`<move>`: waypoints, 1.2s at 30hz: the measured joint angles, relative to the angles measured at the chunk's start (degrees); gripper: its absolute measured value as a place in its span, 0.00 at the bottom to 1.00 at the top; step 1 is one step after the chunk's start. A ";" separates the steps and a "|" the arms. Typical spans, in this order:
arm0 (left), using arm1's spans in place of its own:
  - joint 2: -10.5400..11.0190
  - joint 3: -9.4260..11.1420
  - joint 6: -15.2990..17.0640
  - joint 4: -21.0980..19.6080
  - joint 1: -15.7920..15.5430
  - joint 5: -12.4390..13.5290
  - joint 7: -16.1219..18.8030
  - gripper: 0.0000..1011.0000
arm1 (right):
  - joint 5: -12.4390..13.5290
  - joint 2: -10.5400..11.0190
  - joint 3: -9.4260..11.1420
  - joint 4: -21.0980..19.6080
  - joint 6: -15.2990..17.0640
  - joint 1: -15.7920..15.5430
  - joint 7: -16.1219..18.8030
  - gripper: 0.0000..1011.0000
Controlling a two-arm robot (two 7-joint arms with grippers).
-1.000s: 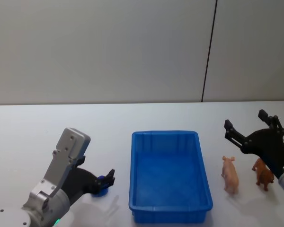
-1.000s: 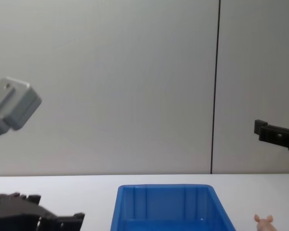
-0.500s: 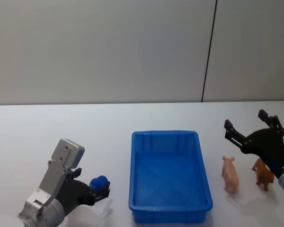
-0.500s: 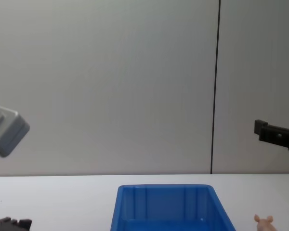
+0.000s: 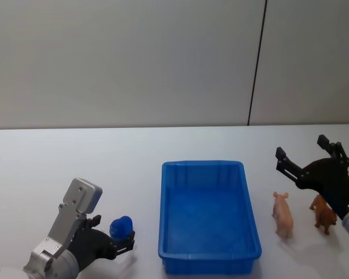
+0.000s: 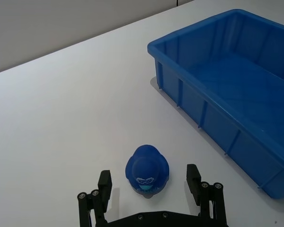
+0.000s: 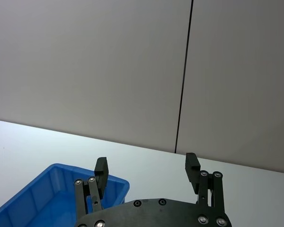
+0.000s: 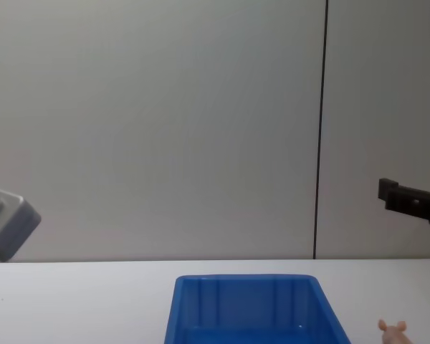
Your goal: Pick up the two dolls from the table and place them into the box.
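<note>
left claw (image 6: 149,174) low over the table (image 6: 61,118), spread wide astride a blue duck (image 6: 147,166); right claw (image 7: 147,163) hovers released.

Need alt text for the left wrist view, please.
The left gripper, fingers open, brackets a small rounded blue toy standing on the white tabletop. The bright blue ribbed plastic bin sits apart from it, nothing visible inside.
</note>
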 joint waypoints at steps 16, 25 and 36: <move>-2.30 0.16 -1.26 5.21 -2.37 0.74 -3.17 0.99 | 0.00 0.00 0.00 0.00 0.00 0.00 0.00 0.99; -3.00 0.23 -1.26 6.87 -3.06 1.14 -4.23 0.97 | 0.00 0.00 0.00 0.00 0.00 0.00 0.00 0.99; -3.35 0.28 -1.25 7.76 -3.44 1.35 -4.81 0.70 | 0.00 0.00 0.00 0.00 0.00 0.00 0.00 0.99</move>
